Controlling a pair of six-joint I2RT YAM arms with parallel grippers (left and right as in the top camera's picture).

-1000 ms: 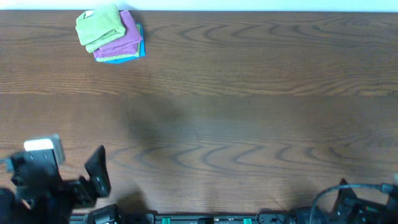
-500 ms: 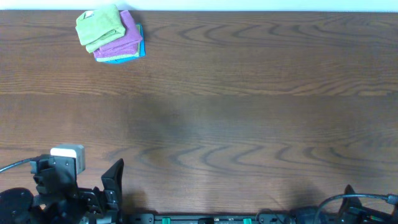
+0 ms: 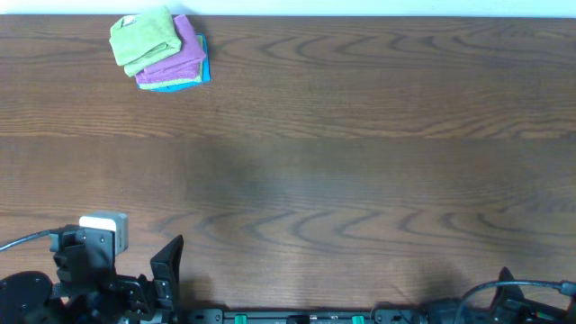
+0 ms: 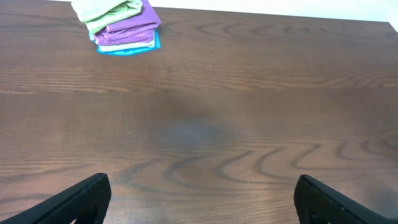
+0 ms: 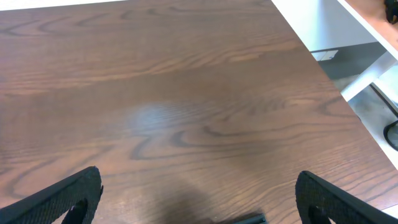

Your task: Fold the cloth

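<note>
Cloth (image 3: 142, 38): lime-green, folded, atop purple cloth (image 3: 186, 54) and blue cloth (image 3: 203, 72), far-left corner of table (image 3: 360, 180).
Left gripper (image 4: 203, 190): jaws wide apart, holding nothing, near-left corner.
Right gripper (image 5: 198, 186): jaws wide apart, holding nothing.

Lighting is bright, even and diffuse. A pale glare patch marks the table (image 4: 186, 130) in each wrist view. The overhead view is slightly soft. The left claw (image 4: 202, 196) has blurred edges.

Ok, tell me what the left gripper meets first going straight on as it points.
Only bare table: the left gripper, jaws open, aims at wood. The cloth, folded atop the purple cloth, lies left of that line. Depth is unclear.
</note>
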